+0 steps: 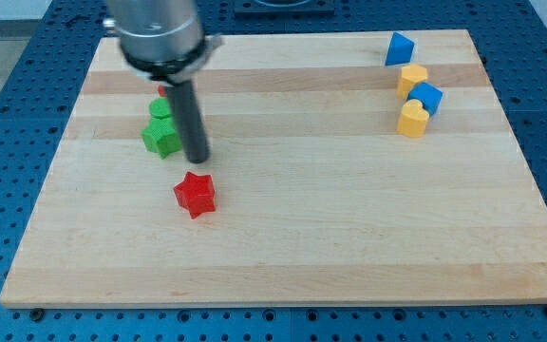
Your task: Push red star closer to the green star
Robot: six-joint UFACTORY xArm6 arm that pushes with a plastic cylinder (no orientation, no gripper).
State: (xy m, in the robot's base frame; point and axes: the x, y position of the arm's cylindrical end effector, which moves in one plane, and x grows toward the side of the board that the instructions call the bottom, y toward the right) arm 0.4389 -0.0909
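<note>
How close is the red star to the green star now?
Done: the red star sits near the green star, with a gap between them. In hand: my tip is between them, beside the green star. Left: get behind the red star and close the gap.

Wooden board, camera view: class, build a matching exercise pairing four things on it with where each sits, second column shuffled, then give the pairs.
Things:
1. red star-shaped block
2. green star-shaped block
3. blue triangular block
4. my tip

Places:
A. nearest the view's top right corner of the wooden board
B. just right of the green star, above the red star
C. lowest block in the view, alone
D. left part of the board, directly below another green block

Pairs: 1-C, 2-D, 3-A, 4-B
</note>
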